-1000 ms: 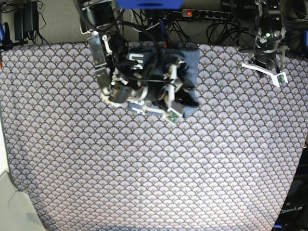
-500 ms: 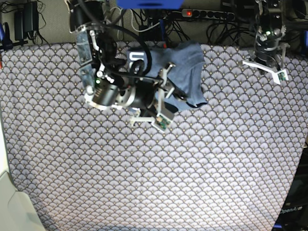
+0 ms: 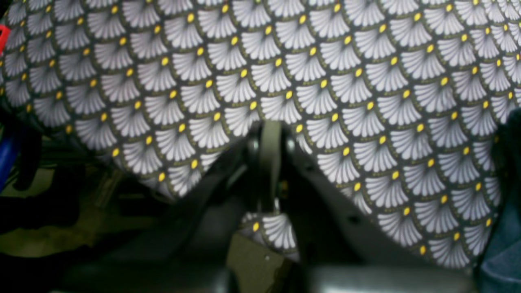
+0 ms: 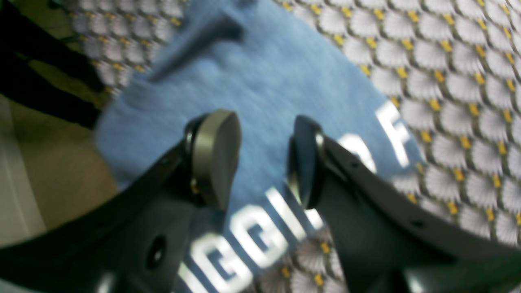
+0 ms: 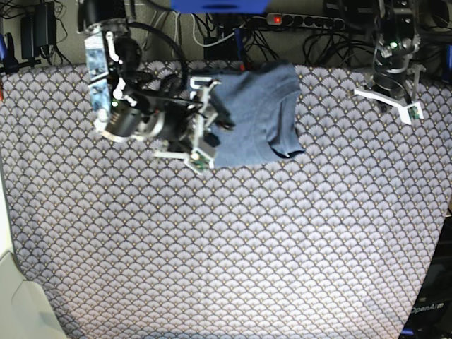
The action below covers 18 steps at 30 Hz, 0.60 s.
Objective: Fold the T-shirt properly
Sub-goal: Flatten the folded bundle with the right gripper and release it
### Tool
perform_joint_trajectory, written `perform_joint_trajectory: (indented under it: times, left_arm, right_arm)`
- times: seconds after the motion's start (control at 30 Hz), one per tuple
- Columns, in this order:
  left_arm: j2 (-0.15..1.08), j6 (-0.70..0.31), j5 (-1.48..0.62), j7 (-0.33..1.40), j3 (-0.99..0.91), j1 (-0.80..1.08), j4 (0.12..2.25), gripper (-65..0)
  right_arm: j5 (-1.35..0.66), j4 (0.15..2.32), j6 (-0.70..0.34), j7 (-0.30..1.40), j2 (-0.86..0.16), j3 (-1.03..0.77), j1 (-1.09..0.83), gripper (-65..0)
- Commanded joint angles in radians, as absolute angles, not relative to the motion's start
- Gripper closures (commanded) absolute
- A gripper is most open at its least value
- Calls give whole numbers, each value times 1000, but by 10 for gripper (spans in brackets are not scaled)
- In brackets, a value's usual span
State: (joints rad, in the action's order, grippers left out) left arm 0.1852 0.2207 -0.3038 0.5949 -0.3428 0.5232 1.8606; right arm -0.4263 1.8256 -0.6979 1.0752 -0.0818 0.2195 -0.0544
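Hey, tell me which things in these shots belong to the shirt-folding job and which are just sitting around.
Part of the job:
- T-shirt, blue, folded up at the far edge of the cloth, white lettering showing
- right gripper, fingers apart above the T-shirt
- left gripper, shut, off to the side

Just lying about:
- tablecloth, scallop-patterned
- power strip and cables behind the table

Scallop-patterned tablecloth [image 5: 233, 247] covers table; power strip [image 5: 304, 21] and tangled cables [image 5: 212, 35] along far edge.
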Motion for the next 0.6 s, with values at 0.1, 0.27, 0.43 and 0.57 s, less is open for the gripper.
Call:
perform_joint_trajectory:
  times: [0.1,0.27,0.43,0.57]
  left_arm:
    - [194,222,-300,575,-348,527,1882,-5]
    - [193,222,-300,575,-341,538,1919,-5]
    - [193,222,-300,575,-338,539,1943,-5]
    - [193,222,-305,575,-337,535,1943,-5]
  right_arm:
    - [-444,1836,-698,1018,-111,206,-73,-269]
    - [-444,1768,-698,940,-131,208,-107,-269]
    - [-444,1702,-698,895,-162,206,-108,-269]
    - [-444,1707,-698,886,-186,206,-107,-268]
